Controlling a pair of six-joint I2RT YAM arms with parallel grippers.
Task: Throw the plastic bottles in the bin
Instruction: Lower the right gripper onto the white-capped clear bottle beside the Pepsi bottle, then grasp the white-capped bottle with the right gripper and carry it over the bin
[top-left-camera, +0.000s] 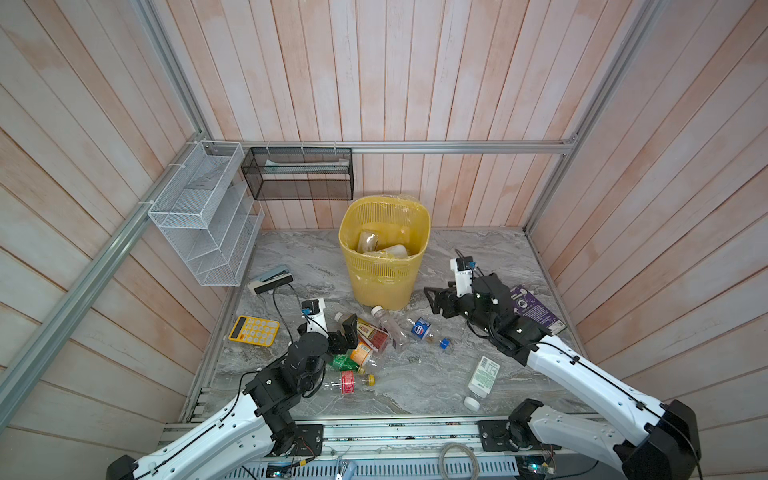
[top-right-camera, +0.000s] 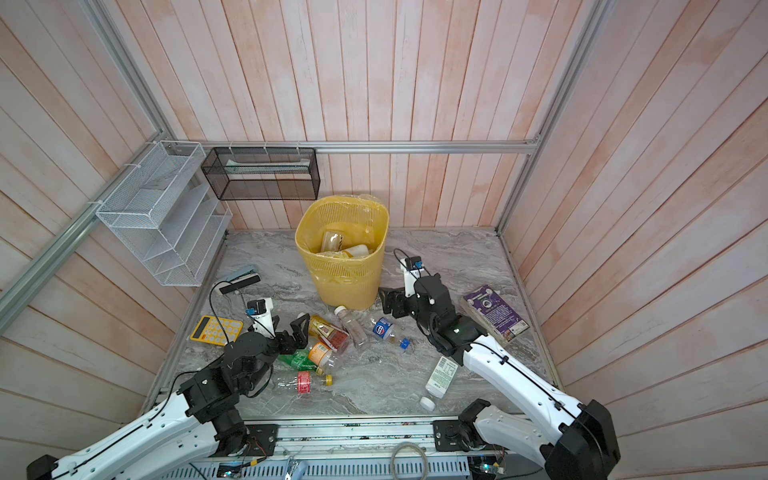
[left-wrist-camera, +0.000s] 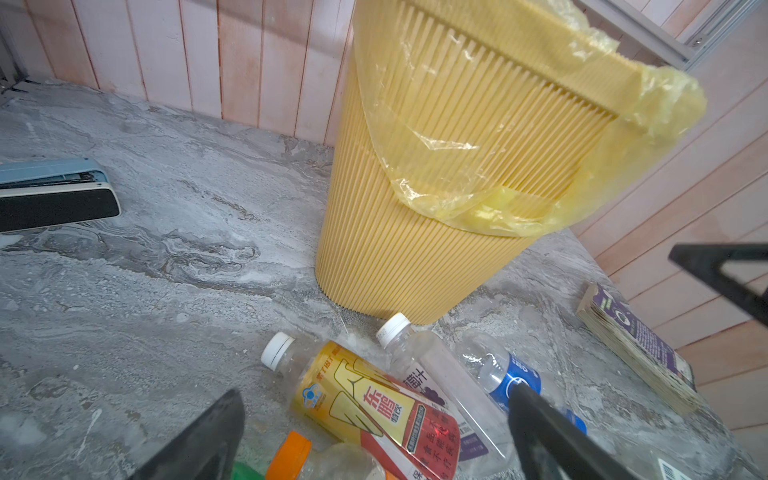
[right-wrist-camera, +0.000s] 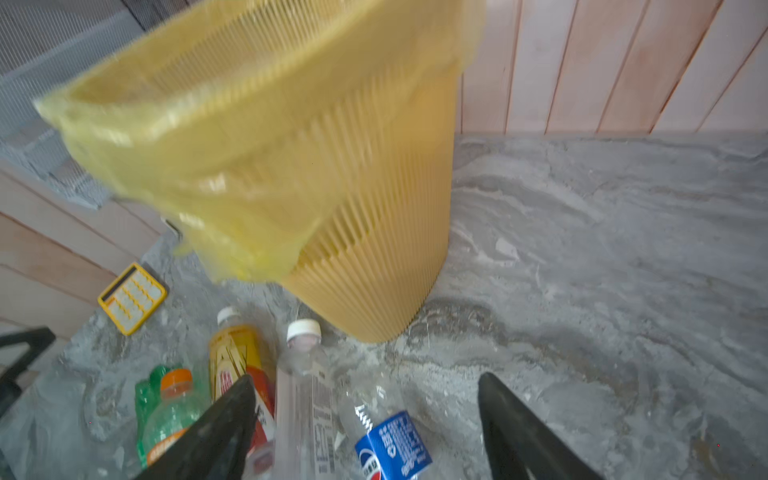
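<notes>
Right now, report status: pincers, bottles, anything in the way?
Left pincer open over yellow-and-red-labelled plastic bottle. Right pincer open, empty, near tall yellow lattice plastic bin. Several bottles on grey marble table. Bin mouth unobstructed.

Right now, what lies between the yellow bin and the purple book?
In both top views the right gripper hangs over that stretch, between the bin and the purple book. The left wrist view shows a blue-labelled bottle on the table there.
</notes>
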